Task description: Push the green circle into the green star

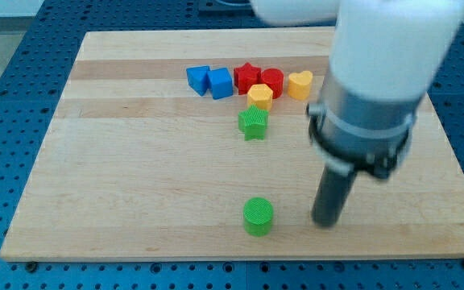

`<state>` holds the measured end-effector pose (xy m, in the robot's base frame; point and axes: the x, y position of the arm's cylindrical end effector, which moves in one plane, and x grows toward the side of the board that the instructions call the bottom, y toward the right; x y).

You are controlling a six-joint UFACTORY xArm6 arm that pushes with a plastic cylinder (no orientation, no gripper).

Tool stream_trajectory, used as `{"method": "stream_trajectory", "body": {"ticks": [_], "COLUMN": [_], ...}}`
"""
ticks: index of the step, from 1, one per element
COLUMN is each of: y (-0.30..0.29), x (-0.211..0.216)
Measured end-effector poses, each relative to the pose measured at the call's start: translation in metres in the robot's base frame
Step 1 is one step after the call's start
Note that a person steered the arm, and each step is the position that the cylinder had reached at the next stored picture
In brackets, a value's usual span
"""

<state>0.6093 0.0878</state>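
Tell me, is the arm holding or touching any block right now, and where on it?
Nothing is held. My tip rests on the board to the view's right of the green circle, with a clear gap between them. The green star sits untouched further up.

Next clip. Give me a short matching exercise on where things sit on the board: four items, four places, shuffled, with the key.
Items:
1. green circle
2. green star
3. my tip
4. yellow heart

Places:
A. right end of the top row of blocks
B. just below the yellow block
C. near the view's bottom, left of my tip
D. right of the green circle, apart from it

Pairs: 1-C, 2-B, 3-D, 4-A
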Motion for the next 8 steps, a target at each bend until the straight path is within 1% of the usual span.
{"method": "stream_trajectory", "body": {"ticks": [1, 2, 3, 4, 5, 6, 8], "y": [-0.007, -0.022, -0.050, -0.056, -0.056, -0.056, -0.056], "x": [0.009, 0.010, 0.008, 0.009, -0.007, -0.038, -0.087]}}
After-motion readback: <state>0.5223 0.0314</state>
